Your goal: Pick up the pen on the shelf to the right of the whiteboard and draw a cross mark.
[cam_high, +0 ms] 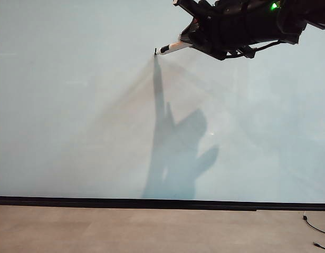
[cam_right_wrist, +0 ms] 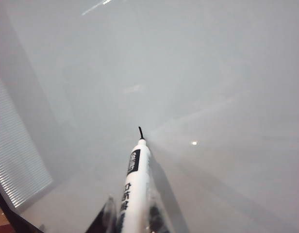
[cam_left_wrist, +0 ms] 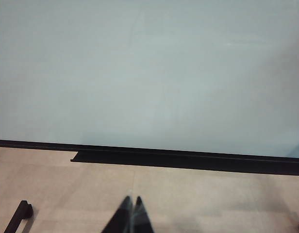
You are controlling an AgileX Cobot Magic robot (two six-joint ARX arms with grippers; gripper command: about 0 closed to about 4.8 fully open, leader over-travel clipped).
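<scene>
Right end effector [cam_high: 197, 42] clamps the pen [cam_high: 172, 48], tip meeting the whiteboard [cam_high: 73, 105] to start the cross; left end effector [cam_left_wrist: 131, 213], closed, idles low.

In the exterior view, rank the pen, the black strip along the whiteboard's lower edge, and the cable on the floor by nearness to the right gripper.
1. The pen, held in the right gripper at the top of the view, its tip toward the whiteboard.
2. The black strip, far below along the board's bottom edge.
3. The cable, lower still, on the floor at bottom right.
</scene>
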